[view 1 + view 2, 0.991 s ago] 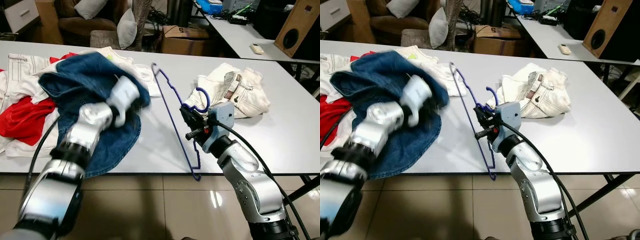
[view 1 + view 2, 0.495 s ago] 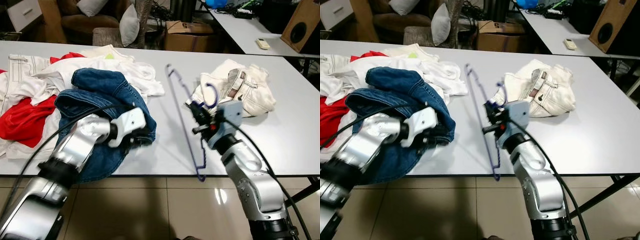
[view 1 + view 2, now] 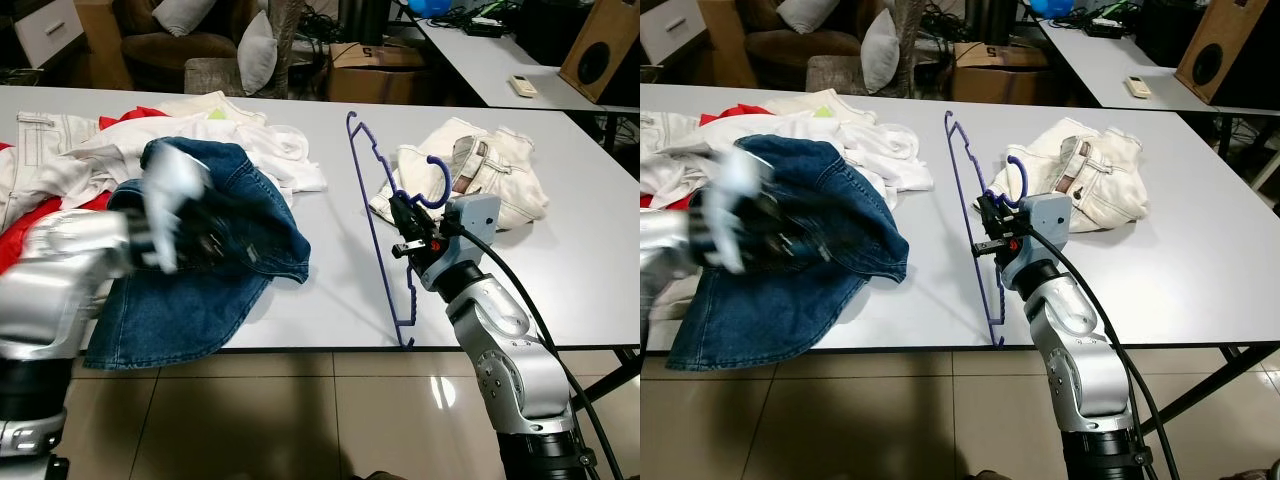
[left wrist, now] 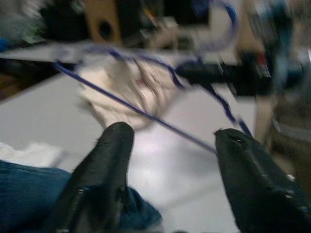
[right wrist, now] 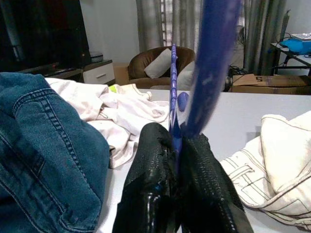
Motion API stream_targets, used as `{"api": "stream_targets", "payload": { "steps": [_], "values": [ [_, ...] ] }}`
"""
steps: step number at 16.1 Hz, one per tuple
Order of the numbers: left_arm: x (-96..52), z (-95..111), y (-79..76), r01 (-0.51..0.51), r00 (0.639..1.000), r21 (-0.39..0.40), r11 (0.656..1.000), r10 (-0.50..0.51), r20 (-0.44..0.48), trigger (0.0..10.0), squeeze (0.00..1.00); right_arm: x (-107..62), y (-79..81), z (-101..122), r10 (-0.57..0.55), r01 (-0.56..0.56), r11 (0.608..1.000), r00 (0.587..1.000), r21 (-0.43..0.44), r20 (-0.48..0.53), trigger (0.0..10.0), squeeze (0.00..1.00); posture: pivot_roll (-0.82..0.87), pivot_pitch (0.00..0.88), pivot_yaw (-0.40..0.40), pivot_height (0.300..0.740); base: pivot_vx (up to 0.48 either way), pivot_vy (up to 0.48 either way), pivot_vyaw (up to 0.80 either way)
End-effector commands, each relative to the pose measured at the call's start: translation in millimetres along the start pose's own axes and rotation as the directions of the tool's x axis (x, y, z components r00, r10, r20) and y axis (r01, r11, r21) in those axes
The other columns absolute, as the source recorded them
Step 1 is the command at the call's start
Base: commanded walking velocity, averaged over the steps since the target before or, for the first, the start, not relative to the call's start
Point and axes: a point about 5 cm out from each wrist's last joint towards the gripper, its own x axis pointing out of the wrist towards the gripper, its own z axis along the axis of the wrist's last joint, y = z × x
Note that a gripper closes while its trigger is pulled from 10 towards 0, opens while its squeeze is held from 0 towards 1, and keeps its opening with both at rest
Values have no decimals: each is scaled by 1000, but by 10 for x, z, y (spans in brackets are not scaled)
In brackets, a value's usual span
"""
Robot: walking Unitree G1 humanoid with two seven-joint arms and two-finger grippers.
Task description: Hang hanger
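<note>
We see an evenly lit, bright room; overhead light glares off the glossy floor tiles [image 3: 440, 390] and gives the white table [image 3: 560, 250] a soft sheen. The purple hanger [image 3: 375, 220] casts a faint shadow across it. The left gripper [image 3: 185, 225] smears with motion blur in the head views, and its wrist view is blurred throughout. The right wrist view is sharp farther off, with the near hanger out of focus.
</note>
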Motion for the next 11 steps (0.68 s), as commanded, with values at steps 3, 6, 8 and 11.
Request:
{"api": "stream_targets", "payload": {
  "steps": [3, 6, 8, 11],
  "values": [
    [-254, 129, 280, -382, 912, -81, 920, 390, 130, 10000, 663, 48, 30, 84, 22, -22, 1000, 999, 1, 28, 10000, 0, -2, 0, -43, 740, 0, 0, 0],
    [-637, -259, 384, -638, 743, 129, 759, 651, -153, 10000, 0, 47, 42, 81, 36, -36, 999, 999, 0, 21, 10000, 0, 0, 0, -54, 740, 0, 0, 0],
    [-894, -451, 405, -767, 576, 187, 614, 787, -221, 10000, 0, 56, 61, 48, 54, -54, 999, 999, 3, 4, 10000, 0, 17, 0, -66, 740, 0, 0, 0],
    [-762, -660, 277, -639, 632, 303, 707, 707, -318, 10000, 0, 77, 110, 22, 69, -69, 998, 998, 12, -1, 10000, 0, 20, 0, -69, 740, 0, 0, 0]
  ]
}}
